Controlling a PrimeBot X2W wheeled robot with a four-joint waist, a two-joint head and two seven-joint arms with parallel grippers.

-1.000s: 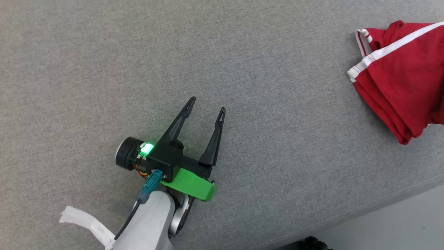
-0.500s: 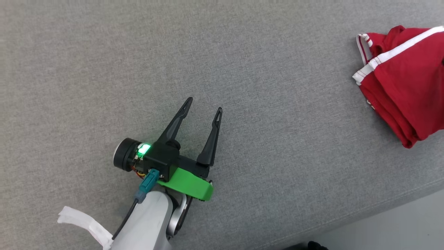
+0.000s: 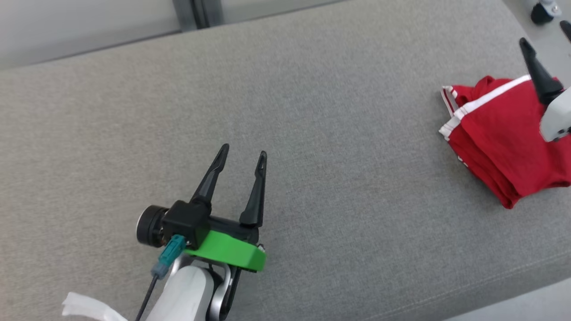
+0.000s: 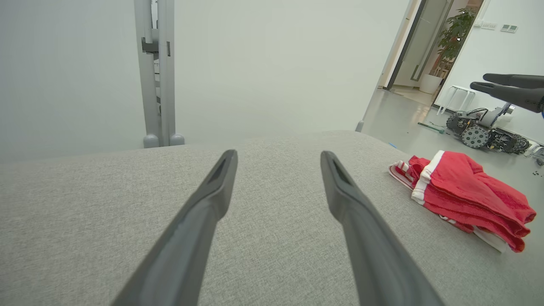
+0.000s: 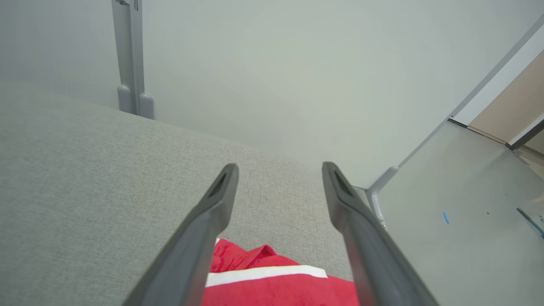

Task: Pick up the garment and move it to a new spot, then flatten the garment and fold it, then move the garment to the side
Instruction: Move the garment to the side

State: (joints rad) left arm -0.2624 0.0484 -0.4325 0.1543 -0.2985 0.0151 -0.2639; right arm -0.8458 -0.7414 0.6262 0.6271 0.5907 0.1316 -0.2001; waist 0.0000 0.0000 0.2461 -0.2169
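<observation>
From the head: at 7 o'clock, left gripper (image 3: 243, 150), fingers spread wide with nothing between them, pointing toward 12 over the bare grey padded surface (image 3: 312, 102). At 3 o'clock, garment (image 3: 490, 147), red with white stripes, bundled in loose folds near the surface's right end, well apart from the left gripper. At 2 o'clock, right gripper (image 3: 543, 32), one dark finger over the garment's far edge, the other cut off by the frame.

From the left wrist: own fingers parted and empty, aimed toward 12. Garment at 3 o'clock, lying on the surface, free of both grippers. Above it at 2 o'clock, right gripper's two fingers, clear of the cloth, pointing toward 9. Grey post (image 4: 157, 72) at 11 o'clock behind the surface. Small wheeled machine (image 4: 480, 134) on the floor at 2 o'clock.

From the right wrist: own fingers spread apart, holding nothing. At 6 o'clock, between and below them, red cloth and one white stripe of the garment, not pinched.
</observation>
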